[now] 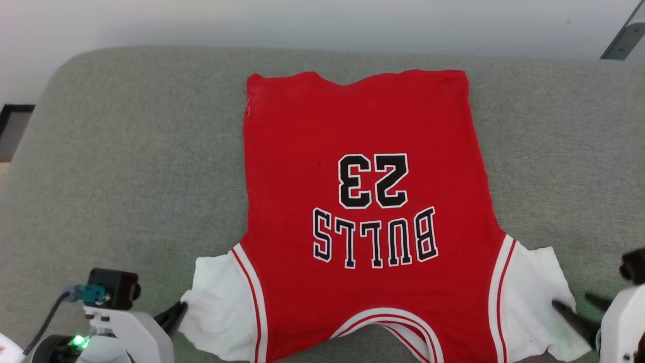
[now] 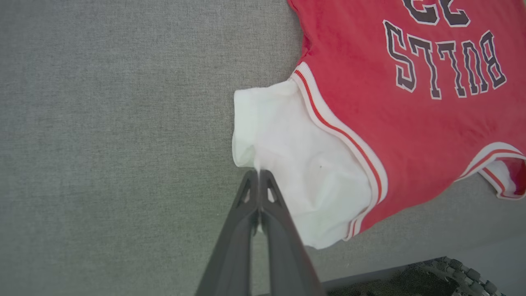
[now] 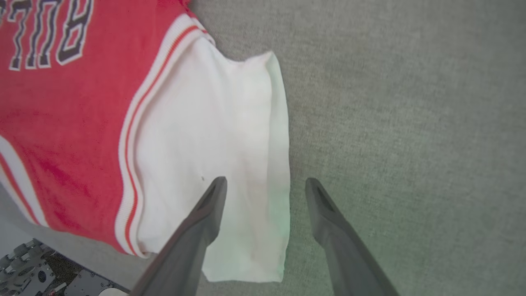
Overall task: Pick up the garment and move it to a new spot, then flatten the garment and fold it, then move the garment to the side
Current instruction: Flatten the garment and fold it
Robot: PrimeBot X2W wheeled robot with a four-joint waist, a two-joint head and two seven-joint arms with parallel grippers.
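Nearest, at the surface's (image 1: pixel 126 176) near edge: left gripper (image 2: pixel 259 174), fingers pressed together on the rim of one white sleeve (image 2: pixel 296 164), a sliver of cloth pinched between. Toward the near right corner: right gripper (image 3: pixel 266 183), spread wide, straddling the outer hem of the other sleeve (image 3: pixel 213 135), not closed on it. Beyond, spread flat and chest up: garment (image 1: pixel 368 201), collar at the near edge, lettering upside down, bottom hem close to the far edge.
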